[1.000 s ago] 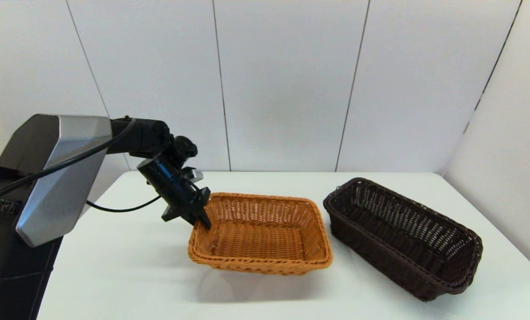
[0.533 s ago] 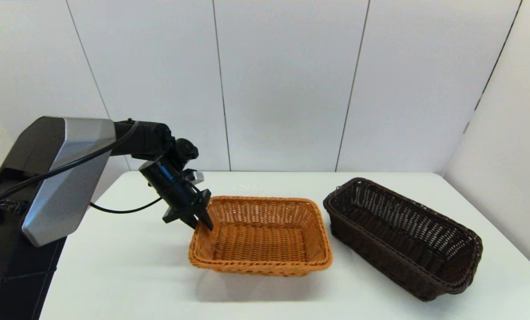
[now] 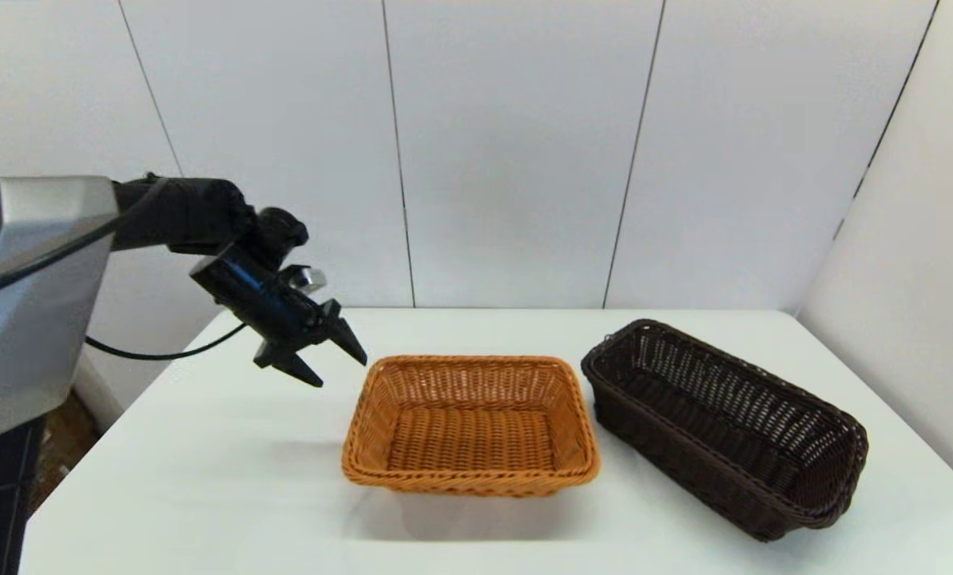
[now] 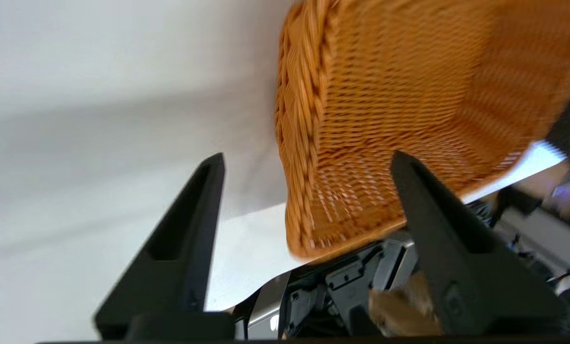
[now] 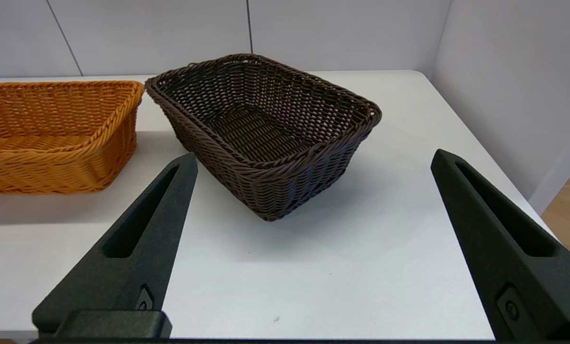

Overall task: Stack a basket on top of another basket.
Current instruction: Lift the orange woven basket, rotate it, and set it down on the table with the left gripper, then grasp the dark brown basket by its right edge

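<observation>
The orange-tan wicker basket (image 3: 472, 423) sits flat near the table's middle. The dark brown basket (image 3: 724, 423) rests to its right, angled, with a small gap between them. My left gripper (image 3: 339, 371) hangs open in the air just left of and above the orange basket's left rim, holding nothing. In the left wrist view the orange basket (image 4: 409, 71) lies beyond the open left gripper (image 4: 308, 160). My right gripper (image 5: 313, 155) is open and low over the table, short of the dark basket (image 5: 261, 119); the orange basket (image 5: 50, 134) shows beside it. It is out of the head view.
The white table (image 3: 204, 479) has bare surface left of and in front of the baskets. White wall panels (image 3: 508, 160) close off the back, and a side wall (image 3: 907, 319) stands along the table's right edge, close to the dark basket.
My left gripper has opened, let go of the orange basket's left rim, and drawn back up and to the left. The orange basket has settled flat; the dark basket has not moved.
</observation>
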`<state>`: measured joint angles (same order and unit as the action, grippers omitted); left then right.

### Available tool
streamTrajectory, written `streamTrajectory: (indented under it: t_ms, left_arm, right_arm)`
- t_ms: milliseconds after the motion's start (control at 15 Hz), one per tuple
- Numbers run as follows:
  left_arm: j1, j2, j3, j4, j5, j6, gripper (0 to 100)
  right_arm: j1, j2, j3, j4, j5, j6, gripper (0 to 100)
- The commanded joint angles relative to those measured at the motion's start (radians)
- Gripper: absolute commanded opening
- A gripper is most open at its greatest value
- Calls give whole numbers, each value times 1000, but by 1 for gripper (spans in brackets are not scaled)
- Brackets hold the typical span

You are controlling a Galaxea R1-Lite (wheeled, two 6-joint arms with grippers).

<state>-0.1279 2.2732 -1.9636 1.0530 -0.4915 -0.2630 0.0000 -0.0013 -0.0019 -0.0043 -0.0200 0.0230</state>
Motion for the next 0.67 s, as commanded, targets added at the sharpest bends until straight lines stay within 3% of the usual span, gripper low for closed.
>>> streamTrajectory:
  t_ms: [67, 267, 400, 667]
  left_arm:
    - [165, -408, 23, 4, 5, -9, 100]
    - [255, -748, 131, 7, 44, 2, 100]
    - [329, -1052, 316, 5, 50, 62, 100]
    - [343, -1532, 675, 4, 51, 120, 100]
  right_arm:
    - [0, 0, 0, 0, 0, 0, 100]
    - [0, 0, -1, 0, 0, 0, 100]
    - [0, 1, 0, 0, 0, 0, 100]
    - [0, 0, 0, 0, 0, 0, 100]
